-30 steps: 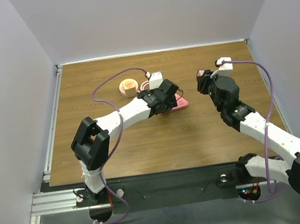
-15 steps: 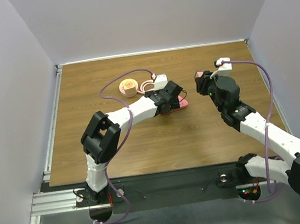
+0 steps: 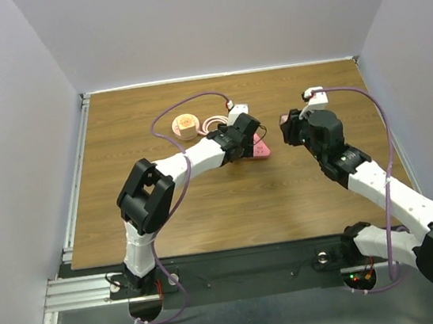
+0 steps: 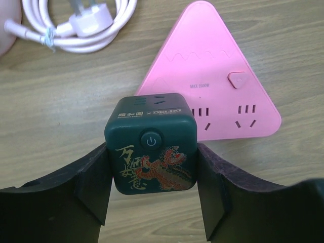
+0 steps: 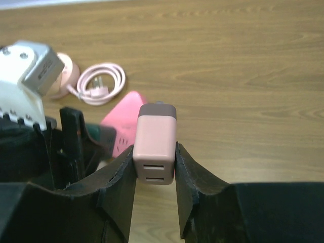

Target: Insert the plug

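Observation:
My left gripper (image 4: 152, 172) is shut on a dark green cube socket (image 4: 151, 144) with a dragon print, held at the near left corner of the pink triangular power strip (image 4: 223, 81). In the top view the left gripper (image 3: 247, 138) is over the strip's (image 3: 262, 150) left side. My right gripper (image 5: 155, 172) is shut on a pink charger plug (image 5: 155, 144), its two USB slots facing the camera. In the top view the right gripper (image 3: 287, 130) hovers just right of the strip. The strip (image 5: 124, 121) and green cube (image 5: 98, 136) show to the charger's left.
A round pink reel (image 3: 186, 125) with a coiled white-pink cable and plug (image 4: 86, 25) lies behind and left of the strip. The left arm's white wrist camera (image 5: 25, 81) fills the left of the right wrist view. Grey walls enclose the wooden table (image 3: 167, 208).
My right gripper has moved left toward the pink strip with the charger. My left gripper has moved slightly down and closed on the green cube, and its elbow swung right.

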`<state>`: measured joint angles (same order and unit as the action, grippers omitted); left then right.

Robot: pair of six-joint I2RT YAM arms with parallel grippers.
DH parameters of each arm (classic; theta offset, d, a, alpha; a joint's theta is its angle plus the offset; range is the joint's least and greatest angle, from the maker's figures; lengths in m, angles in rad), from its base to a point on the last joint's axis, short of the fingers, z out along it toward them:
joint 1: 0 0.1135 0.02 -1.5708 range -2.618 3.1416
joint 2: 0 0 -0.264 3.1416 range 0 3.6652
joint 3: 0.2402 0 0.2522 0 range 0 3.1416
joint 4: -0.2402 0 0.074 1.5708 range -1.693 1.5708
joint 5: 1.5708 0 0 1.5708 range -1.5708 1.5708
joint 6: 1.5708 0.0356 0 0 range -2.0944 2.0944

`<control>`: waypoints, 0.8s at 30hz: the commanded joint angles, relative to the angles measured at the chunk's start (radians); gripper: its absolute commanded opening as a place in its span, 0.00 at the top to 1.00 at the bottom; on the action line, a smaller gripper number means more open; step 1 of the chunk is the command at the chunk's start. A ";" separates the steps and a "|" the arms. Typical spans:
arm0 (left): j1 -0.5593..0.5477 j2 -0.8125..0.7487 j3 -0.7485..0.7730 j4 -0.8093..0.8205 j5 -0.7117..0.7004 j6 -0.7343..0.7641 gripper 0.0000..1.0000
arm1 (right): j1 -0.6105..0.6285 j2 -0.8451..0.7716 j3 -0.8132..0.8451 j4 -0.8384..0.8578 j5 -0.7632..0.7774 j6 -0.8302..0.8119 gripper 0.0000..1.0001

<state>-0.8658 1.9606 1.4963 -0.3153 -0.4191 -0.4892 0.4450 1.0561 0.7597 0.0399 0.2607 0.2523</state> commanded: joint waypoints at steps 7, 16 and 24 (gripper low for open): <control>0.028 -0.016 -0.048 0.078 0.305 0.558 0.66 | -0.006 0.154 0.180 -0.350 -0.193 -0.070 1.00; 0.063 0.078 0.024 -0.062 0.499 0.794 0.69 | 0.000 0.347 0.319 -0.615 -0.218 -0.139 0.99; 0.088 0.058 0.096 -0.113 0.465 0.807 0.37 | 0.011 0.387 0.395 -0.712 -0.158 -0.139 1.00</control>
<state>-0.7883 2.0190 1.5772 -0.2981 0.0788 0.2531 0.4465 1.4563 1.0935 -0.6071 0.0788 0.1257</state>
